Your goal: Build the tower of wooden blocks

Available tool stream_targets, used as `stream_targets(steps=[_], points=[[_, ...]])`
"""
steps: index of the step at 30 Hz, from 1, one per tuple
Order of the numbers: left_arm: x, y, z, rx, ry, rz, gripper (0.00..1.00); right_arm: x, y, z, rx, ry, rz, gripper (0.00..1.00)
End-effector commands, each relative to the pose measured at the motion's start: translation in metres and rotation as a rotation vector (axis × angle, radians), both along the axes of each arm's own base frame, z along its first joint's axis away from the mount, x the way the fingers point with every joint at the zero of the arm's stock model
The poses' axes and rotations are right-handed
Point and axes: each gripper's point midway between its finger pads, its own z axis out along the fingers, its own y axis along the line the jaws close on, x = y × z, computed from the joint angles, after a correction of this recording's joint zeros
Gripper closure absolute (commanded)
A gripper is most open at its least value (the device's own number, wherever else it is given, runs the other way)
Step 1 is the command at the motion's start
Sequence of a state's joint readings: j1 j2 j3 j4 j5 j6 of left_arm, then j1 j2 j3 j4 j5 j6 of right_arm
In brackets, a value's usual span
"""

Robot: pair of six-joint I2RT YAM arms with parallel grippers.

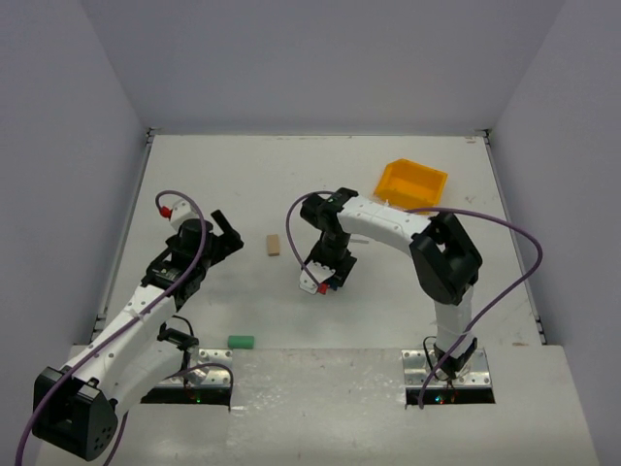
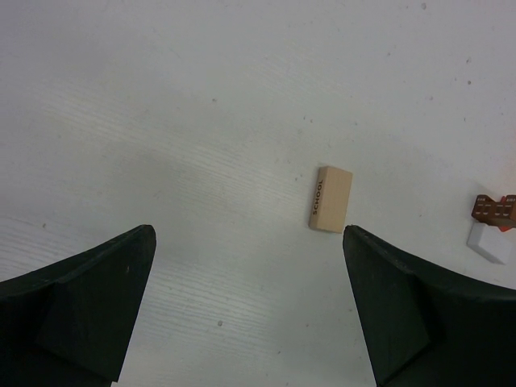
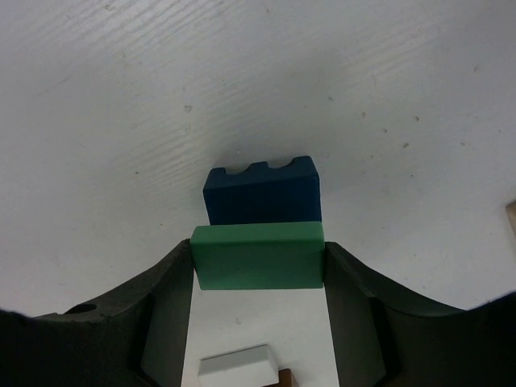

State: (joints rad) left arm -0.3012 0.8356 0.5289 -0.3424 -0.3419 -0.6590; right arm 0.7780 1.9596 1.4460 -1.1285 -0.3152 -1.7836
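Note:
My right gripper [image 3: 258,262] is shut on a green block [image 3: 258,256], holding it by its two ends. Just beyond the green block sits a dark blue block [image 3: 262,193] with notches along its far edge; whether the two touch I cannot tell. A white block [image 3: 238,367] and a reddish-brown block [image 3: 284,377] lie on the table under the gripper's palm. From above, the right gripper [image 1: 328,270] hides the blue block, with its white wrist camera and red cable plug at its near-left. My left gripper [image 2: 250,266] is open and empty, just short of a tan block [image 2: 330,198] printed "SCHOOL".
A yellow bin [image 1: 412,184] stands at the back right. A second green block [image 1: 241,341] lies near the front edge by the left arm's base. The tan block [image 1: 274,246] lies between the two grippers. The left gripper [image 1: 223,238] hovers left of it.

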Motion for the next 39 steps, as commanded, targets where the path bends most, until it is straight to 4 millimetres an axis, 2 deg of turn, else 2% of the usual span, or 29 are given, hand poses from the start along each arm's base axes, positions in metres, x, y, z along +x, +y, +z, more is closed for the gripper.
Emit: stream_targets(steps=[1, 19, 35, 39], points=[[0.006, 0.003, 0.014, 0.005, -0.047, 0.023, 0.00, 0.003, 0.003, -0.002, -0.027, -0.049, 0.062, 0.50], [0.009, 0.001, 0.011, 0.017, -0.030, 0.008, 0.00, -0.010, 0.015, -0.012, -0.012, -0.016, 0.148, 0.43], [0.011, -0.003, 0.011, 0.013, -0.030, -0.017, 0.00, -0.004, 0.017, -0.014, -0.024, -0.040, 0.150, 0.38], [0.011, -0.004, 0.010, 0.012, -0.030, -0.024, 0.00, -0.002, 0.016, -0.017, -0.035, -0.050, 0.149, 0.32]])
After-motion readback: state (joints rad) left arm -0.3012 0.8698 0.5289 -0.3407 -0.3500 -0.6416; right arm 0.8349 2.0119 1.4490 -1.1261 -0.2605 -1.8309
